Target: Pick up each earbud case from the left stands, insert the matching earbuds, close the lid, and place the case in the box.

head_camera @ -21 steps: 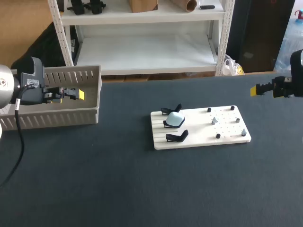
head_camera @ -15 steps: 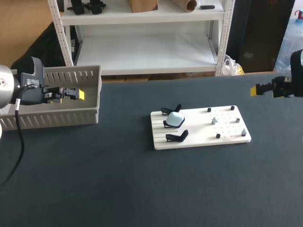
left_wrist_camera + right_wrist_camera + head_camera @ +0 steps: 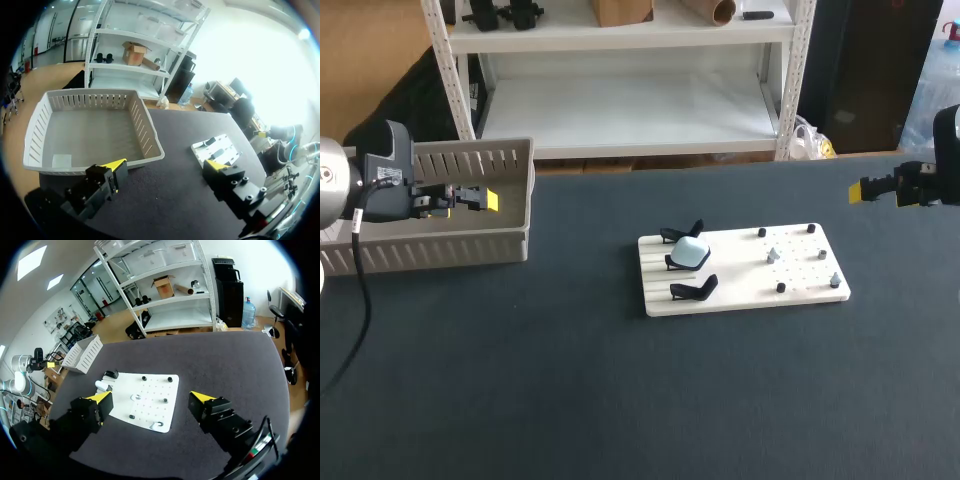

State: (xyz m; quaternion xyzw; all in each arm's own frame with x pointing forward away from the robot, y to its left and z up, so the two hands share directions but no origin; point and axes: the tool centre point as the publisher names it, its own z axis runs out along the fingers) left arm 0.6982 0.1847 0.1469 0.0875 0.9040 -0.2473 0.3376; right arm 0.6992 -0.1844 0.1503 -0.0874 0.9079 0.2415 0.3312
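Here, at 9 o'clock in the head view, our left gripper [image 3: 167, 167] hangs by the slatted box [image 3: 440, 252], its fingers spread and empty. The pale blue earbud case [image 3: 693, 252] sits on the middle of three black stands [image 3: 694, 289] at the 9 o'clock end of the white board [image 3: 800, 285], well apart from that gripper, toward its 4 o'clock. We judge the case light, rigid and smooth, likely slippery; it is best taken across its broad sides, below the lid seam. At 3 o'clock our right gripper [image 3: 150, 400] hovers, likewise spread and empty, with the case toward its 8 o'clock.
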